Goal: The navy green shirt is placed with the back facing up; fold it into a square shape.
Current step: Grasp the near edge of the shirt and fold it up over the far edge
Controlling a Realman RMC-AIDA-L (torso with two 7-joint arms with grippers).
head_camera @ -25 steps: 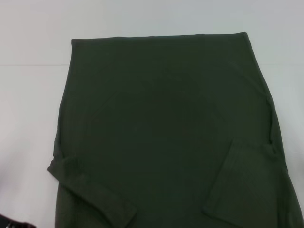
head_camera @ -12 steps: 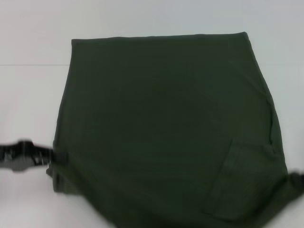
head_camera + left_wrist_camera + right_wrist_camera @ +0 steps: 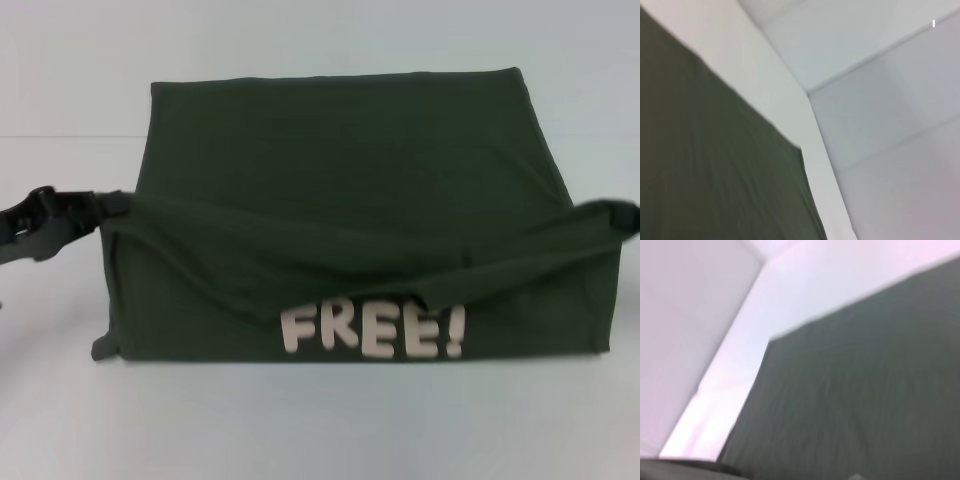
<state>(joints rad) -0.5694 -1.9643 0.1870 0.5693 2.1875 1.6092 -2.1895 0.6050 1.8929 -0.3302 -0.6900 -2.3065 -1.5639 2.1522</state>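
White table (image 3: pixel 320 430), shirt (image 3: pixel 340 150) mid-frame. Near edge now lifted and folded back since earlier frame, white "FREE!" print (image 3: pixel 372 333) exposed. Left gripper (image 3: pixel 112 205) and right gripper (image 3: pixel 612 215) each clamp a raised corner.

We see a dark olive-green shirt (image 3: pixel 340 140) with pale cream "FREE!" lettering (image 3: pixel 372 332), on a plain white worktop (image 3: pixel 320 420), flanked by black grippers.

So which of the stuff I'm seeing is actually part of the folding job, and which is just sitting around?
Part of the job:
- dark olive-green soft-fabric T-shirt, white "FREE!" print showing on its near fold
- left gripper, pinching the shirt's left edge
- right gripper, at the right edge

Just lying about:
- plain white table; nothing else is in view
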